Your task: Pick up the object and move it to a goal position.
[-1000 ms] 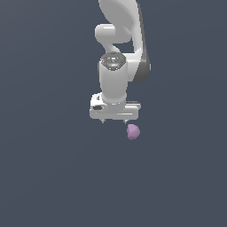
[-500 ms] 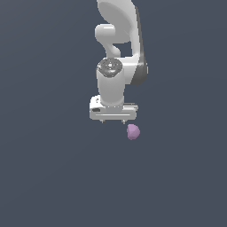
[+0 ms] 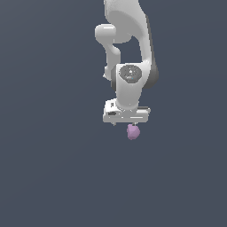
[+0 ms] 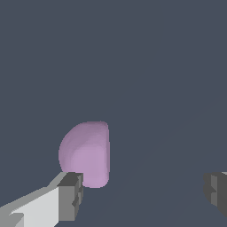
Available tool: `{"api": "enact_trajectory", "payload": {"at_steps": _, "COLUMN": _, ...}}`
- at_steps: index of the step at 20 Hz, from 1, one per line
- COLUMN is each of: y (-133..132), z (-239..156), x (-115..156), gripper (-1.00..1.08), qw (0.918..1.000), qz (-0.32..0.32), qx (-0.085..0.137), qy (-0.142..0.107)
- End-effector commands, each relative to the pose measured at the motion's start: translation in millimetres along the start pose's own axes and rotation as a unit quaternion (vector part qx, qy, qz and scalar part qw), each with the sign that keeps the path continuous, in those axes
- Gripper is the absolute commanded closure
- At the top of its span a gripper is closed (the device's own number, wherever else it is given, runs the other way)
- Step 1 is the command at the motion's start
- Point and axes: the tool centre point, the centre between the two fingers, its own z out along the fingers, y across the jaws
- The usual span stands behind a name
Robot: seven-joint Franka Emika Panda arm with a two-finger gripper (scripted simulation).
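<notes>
The arm [image 3: 128, 40] is glossy white all over — fat rounded links with smooth, bulging joint housings, and a dark grey band shows along its right edge in the exterior view. A round grey cap [image 3: 130, 73] sits on the wrist joint. Below it is a flat, boxy white block that carries the claw [image 4: 144, 195]. In the wrist view the fingers [image 4: 48, 201] are white and angular — each tipped with a dark grey, squared pad.
</notes>
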Motion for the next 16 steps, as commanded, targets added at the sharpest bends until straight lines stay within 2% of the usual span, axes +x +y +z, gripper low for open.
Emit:
{"api": "enact_trajectory", "payload": {"at_steps": 1, "y": -23, "z": 10, "x": -2, "gripper": -0.92, "qw": 1.0000, "qz": -0.008, "qx": -0.003, "qy": 0.003}}
{"api": "enact_trajectory", "payload": {"at_steps": 7, "y": -55, "z": 23, "x": -6, "gripper": -0.92, "qw": 0.9998, "qz": -0.018, "qx": -0.005, "qy": 0.008}}
{"api": "enact_trajectory", "payload": {"at_steps": 16, "y": -58, "z": 34, "x": -7, "gripper": -0.92, "qw": 0.9998, "qz": -0.020, "qx": -0.005, "qy": 0.008}}
